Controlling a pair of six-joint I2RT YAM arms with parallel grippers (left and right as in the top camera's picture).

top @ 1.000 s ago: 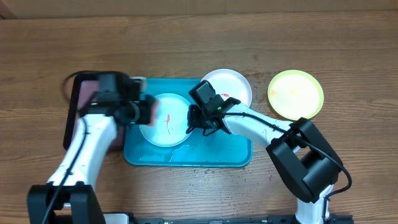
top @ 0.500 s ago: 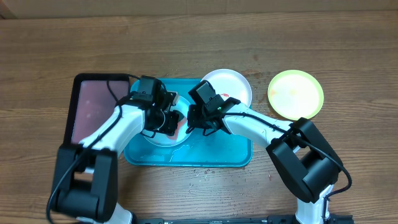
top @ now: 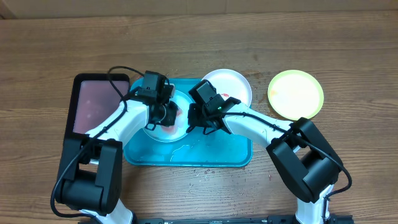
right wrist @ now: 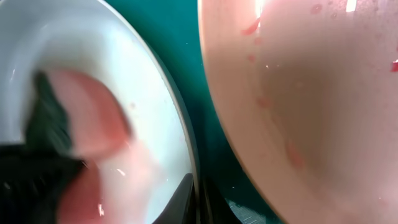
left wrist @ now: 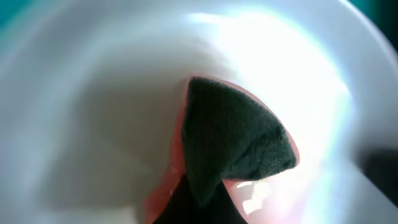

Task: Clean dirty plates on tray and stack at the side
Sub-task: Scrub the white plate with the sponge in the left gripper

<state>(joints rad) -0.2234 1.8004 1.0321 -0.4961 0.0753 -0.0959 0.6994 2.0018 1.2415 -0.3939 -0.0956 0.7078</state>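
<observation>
Plate under sponge: light blue plate [top: 155, 132], wet and glossy, on the turquoise tray [top: 217, 149].
Left gripper [top: 166, 116]: clamped on a pink, dark-faced sponge [left wrist: 231, 144] pressed into it.
Right gripper [top: 190, 127]: pinching its right rim.
White plate [top: 235, 84]: red-smeared, tray's far-right corner.

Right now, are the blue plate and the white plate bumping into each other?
Apart. The right wrist view shows a strip of turquoise tray running between the light blue plate and the white plate.
</observation>
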